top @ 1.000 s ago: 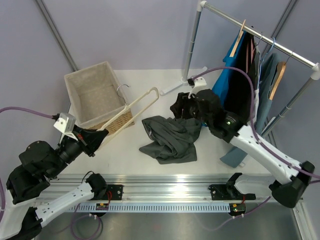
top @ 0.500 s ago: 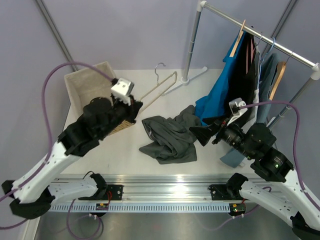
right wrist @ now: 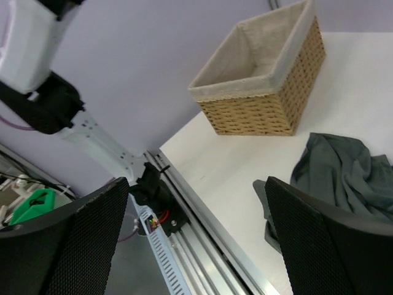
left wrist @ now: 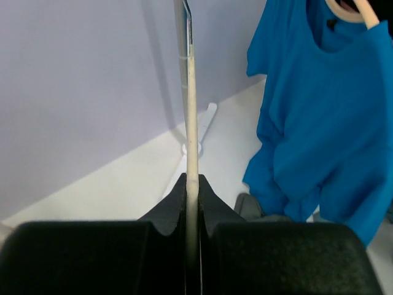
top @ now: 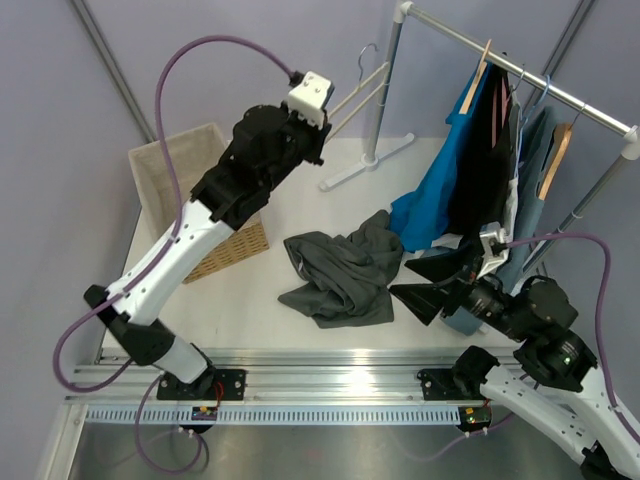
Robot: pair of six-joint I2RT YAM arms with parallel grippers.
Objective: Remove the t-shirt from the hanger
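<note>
One t-shirt (top: 340, 275) is lying crumpled on the table (top: 290, 200), free of the hanger (left wrist: 191, 123). I am holding the hanger aloft, with my left gripper (left wrist: 191, 184) clamping its cream frame. Its long axis is running up and away from those jaws towards the rack (top: 386, 90) pole. My right gripper (top: 420, 285) is hovering spread wide and empty just beside the shirt, sitting far nearer to it than my left.
</note>
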